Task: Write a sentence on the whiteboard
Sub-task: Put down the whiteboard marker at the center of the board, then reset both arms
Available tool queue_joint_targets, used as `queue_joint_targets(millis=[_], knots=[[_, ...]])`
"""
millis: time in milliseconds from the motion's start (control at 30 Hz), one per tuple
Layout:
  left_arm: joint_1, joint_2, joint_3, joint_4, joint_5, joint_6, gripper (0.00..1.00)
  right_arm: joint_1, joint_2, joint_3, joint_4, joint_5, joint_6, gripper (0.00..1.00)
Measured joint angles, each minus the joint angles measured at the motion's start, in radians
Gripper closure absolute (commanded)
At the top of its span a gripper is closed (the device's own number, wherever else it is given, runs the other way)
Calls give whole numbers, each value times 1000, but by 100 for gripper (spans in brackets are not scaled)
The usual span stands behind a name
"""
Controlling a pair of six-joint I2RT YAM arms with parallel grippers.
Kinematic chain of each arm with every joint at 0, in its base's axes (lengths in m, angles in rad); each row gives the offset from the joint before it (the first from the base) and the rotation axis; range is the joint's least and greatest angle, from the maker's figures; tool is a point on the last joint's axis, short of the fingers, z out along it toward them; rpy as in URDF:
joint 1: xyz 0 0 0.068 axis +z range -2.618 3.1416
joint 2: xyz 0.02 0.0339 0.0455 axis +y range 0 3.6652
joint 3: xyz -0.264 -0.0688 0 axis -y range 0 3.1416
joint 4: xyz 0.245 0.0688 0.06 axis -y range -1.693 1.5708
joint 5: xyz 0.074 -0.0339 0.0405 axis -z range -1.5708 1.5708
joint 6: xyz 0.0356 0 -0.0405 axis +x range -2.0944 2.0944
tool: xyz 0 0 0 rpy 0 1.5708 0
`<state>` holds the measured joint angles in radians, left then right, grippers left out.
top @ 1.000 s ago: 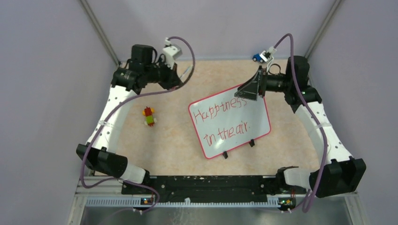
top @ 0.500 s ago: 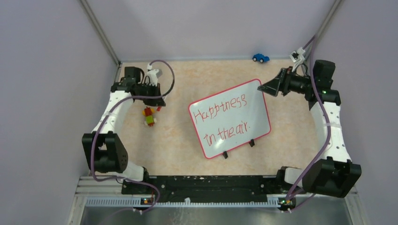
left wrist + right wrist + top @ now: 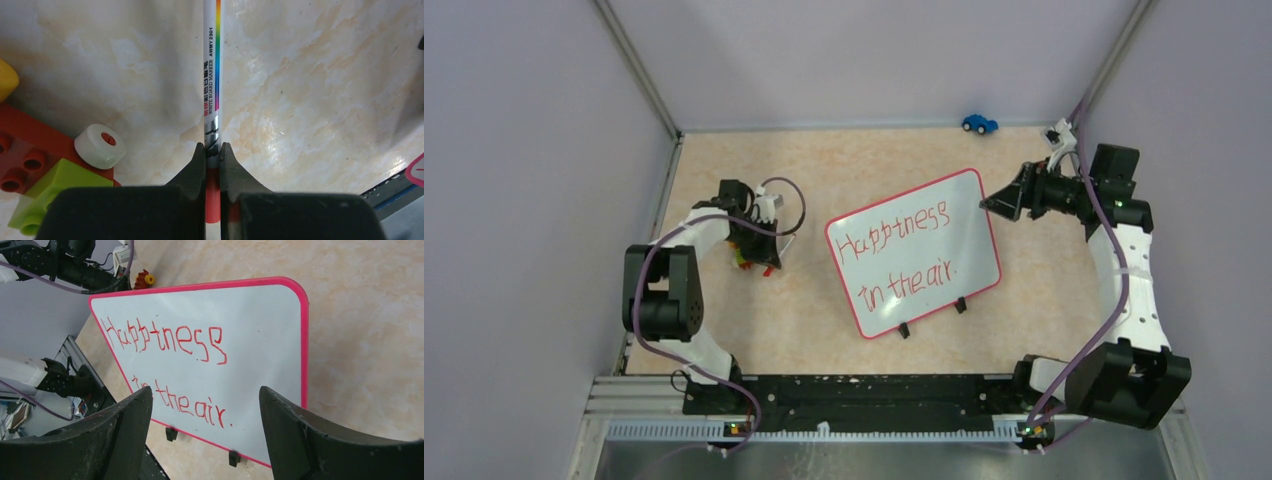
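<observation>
The whiteboard (image 3: 969, 215) lies tilted at mid table, with a pink-red frame and two black feet. The sentence (image 3: 894, 228) reads "Happiness in the air." in red, in two lines. Both also show in the right wrist view: the whiteboard (image 3: 265, 335) and the sentence (image 3: 170, 340). My left gripper (image 3: 764, 258) is low over the table, left of the board. It is shut on a white whiteboard marker (image 3: 212, 75) with a rainbow stripe; the grip (image 3: 212, 146) is near its red end. My right gripper (image 3: 989, 205) is open and empty at the board's top right corner, also in its wrist view (image 3: 205, 390).
A toy of red, green and yellow bricks (image 3: 742, 258) lies right by the left gripper, with a white wheel (image 3: 100, 146) beside it. A small blue toy car (image 3: 979, 123) sits at the back wall. The purple side walls stand close to both arms.
The left arm has swung frontward and down from the back left part of the table to the brick toy, marker in its grip. The right gripper has pulled away rightward off the board's top corner.
</observation>
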<state>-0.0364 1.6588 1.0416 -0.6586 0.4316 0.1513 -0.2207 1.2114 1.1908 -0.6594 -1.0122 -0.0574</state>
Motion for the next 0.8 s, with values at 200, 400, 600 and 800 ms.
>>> queue_joint_targets(millis=[200,400,600,800], knots=[[-19,35,-6,24,-24,-5,74,0,0,0,-23,5,-26,24],[-19,41,-6,21,-33,-7,67,0,0,0,-52,15,-48,24],[-19,41,-5,-5,-32,3,51,0,0,0,-71,21,-61,23],[-19,33,64,-92,-10,21,15,0,0,3,-98,21,-69,22]])
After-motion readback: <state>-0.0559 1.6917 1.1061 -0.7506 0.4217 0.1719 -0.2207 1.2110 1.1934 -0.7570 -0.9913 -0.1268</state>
